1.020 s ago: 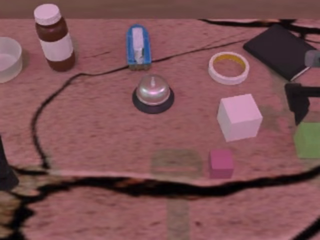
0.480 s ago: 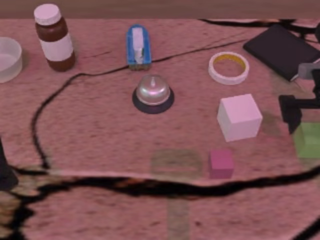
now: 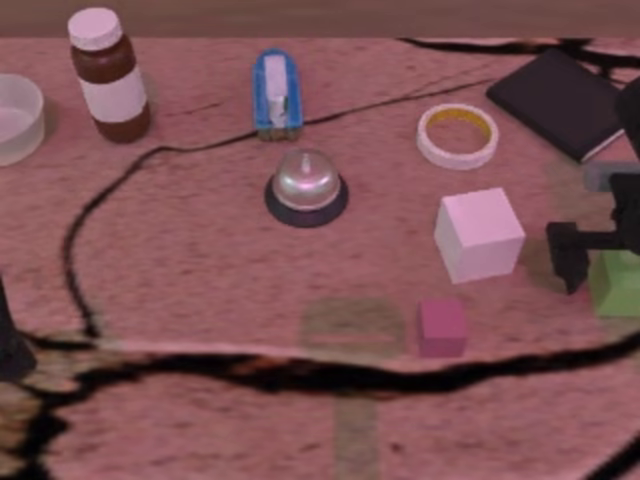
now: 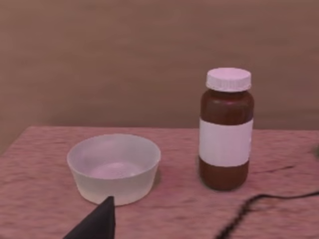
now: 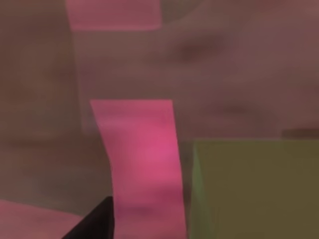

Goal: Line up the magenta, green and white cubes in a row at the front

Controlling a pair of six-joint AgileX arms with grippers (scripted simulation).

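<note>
The light green cube sits at the table's right edge, partly cut off by the top view. My right gripper hangs over it, open, with one dark finger just left of the cube. In the right wrist view the green cube fills the space beside that fingertip. The pinkish-white cube stands left of the gripper. The small magenta cube lies in front of it, near the black crack. My left gripper is parked at the left edge, open.
At the back are a brown pill bottle, a translucent bowl, a blue stapler, a tape roll and a black notebook. A silver bell sits mid-table. The left wrist view faces the bowl and bottle.
My right gripper has moved toward the front and a little left, closing in on the green cube. The cubes and the left arm have not moved.
</note>
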